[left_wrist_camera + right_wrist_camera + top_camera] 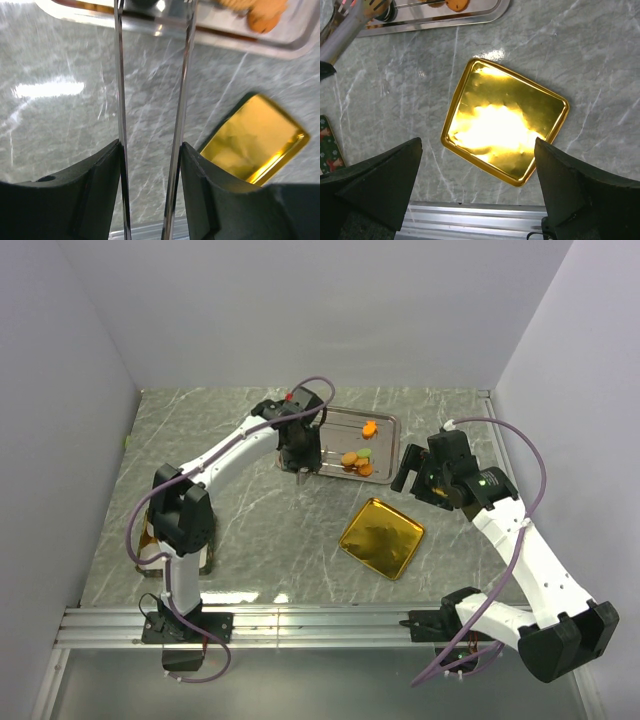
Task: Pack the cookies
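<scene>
Lying under both arms, a worktop (250, 530) is recorded: grey, white-veined, marble-look, glossy, with white walls on three sides.

Two trays are counted. One silver tray (384, 440) is oblong with rounded corners, of polished metal with a raised rim, and is set toward 12 o'clock of the worktop. One gold tray (505, 130) is squarish with rounded corners, mirror-bright and faintly dimpled. It is laid askew at 5 o'clock of the silver one and apart from it. Only reflections are shown on its floor.

The cookies (356, 462) are held in the silver tray; they are small, flat and matt, some round and some shaped. A tight cluster is seen in the tray's 5 o'clock part, mostly orange, with one green piece (365, 452) at its 1 o'clock side. One further orange piece (369, 427) is set apart at 12 o'clock of the cluster. About five are counted, but the exact number in the cluster cannot be told.

The left hand (150, 145) is placed at the silver tray's 9 o'clock edge. Its black fingers are clamped on a pair of tongs (121, 75), two thin, straight, shiny strips pointed at the tray's near rim.

The right hand (477, 145) is spread wide with nothing gripped. It is hung at 1 o'clock of the gold tray, just beside the silver tray's 4 o'clock corner.
</scene>
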Robot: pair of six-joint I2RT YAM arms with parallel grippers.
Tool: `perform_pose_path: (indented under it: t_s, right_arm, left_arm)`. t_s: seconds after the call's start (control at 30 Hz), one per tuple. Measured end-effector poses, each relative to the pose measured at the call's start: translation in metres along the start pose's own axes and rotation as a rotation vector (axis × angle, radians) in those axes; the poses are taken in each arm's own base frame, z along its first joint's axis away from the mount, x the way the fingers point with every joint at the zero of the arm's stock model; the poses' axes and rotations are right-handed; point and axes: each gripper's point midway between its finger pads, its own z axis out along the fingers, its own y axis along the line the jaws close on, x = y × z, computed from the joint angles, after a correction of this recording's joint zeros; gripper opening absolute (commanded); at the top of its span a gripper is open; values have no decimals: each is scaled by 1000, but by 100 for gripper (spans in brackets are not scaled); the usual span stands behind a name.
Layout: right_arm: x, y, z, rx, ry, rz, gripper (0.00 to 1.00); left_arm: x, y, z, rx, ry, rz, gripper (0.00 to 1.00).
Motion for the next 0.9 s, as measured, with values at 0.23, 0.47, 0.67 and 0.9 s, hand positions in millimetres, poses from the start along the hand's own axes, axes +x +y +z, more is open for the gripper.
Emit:
perform_pose_path:
  t_s: [0.23, 0.47, 0.67, 0.9]
  right_arm:
    - [2, -3, 0, 14, 8, -9, 100]
    - [3, -4, 1, 17, 13, -17, 100]
    - [3, -4, 1, 17, 12, -21, 100]
    - [3, -4, 1, 17, 12, -20, 100]
  left_arm:
    - [30, 13, 13, -60, 65, 19, 53]
    - [28, 19, 11, -90, 51, 20, 54]
    - [26, 17, 5, -79, 37, 21, 54]
    - [33, 9, 5, -48, 65, 31, 54]
